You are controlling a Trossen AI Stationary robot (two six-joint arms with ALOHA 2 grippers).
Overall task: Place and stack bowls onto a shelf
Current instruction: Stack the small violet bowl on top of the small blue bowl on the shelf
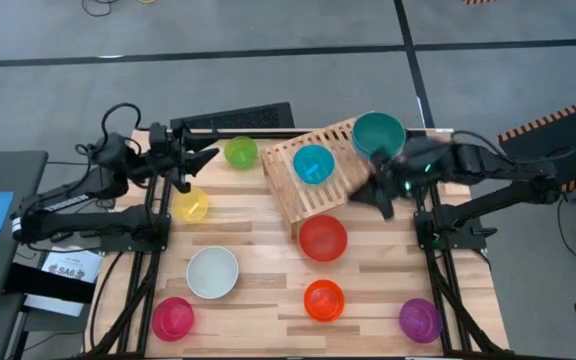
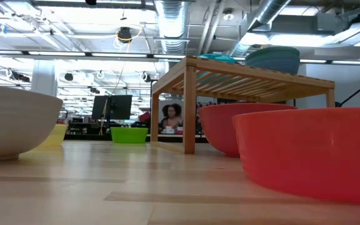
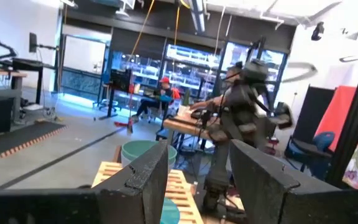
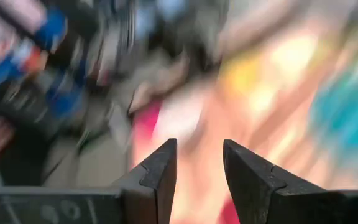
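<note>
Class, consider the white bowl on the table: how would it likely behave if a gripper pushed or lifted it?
The white bowl looks like thin plastic, so probably light and stiff. Sitting upright on the smooth wooden table, it would likely slide rather than tip. Its rounded wall may slip between fingers.

Slatted wooden shelf [image 1: 313, 180] sits askew at twelve o'clock, blue bowl [image 1: 313, 164] on top, teal bowl [image 1: 378, 133] at its corner.

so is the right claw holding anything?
No, empty. The right claw has a clear gap between its fingers with nothing in it, beside the shelf, whose teal bowl sits free.
</note>
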